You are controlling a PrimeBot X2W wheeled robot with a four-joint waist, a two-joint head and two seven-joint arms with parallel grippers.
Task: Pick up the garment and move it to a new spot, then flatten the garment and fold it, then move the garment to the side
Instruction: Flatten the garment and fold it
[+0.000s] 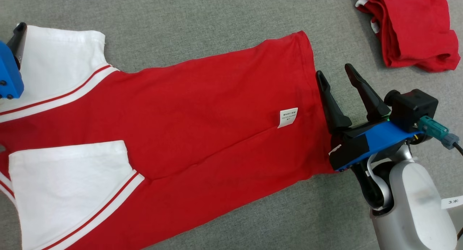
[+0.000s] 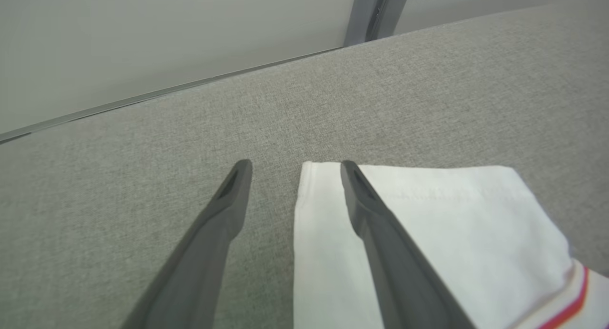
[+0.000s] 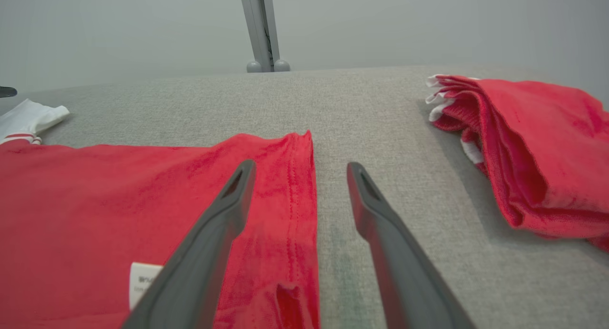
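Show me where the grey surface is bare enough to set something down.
Bare: the grey surface above the red shirt, left of the folded red pile; also the strip below the shirt's hem corner. Crowded: between hem and pile, where the right end effector stands open.

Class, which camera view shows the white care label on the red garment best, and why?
Head view: the whole label lies unobstructed on the red garment. The right wrist view catches part of it behind a finger; the left wrist view faces the white sleeve instead.
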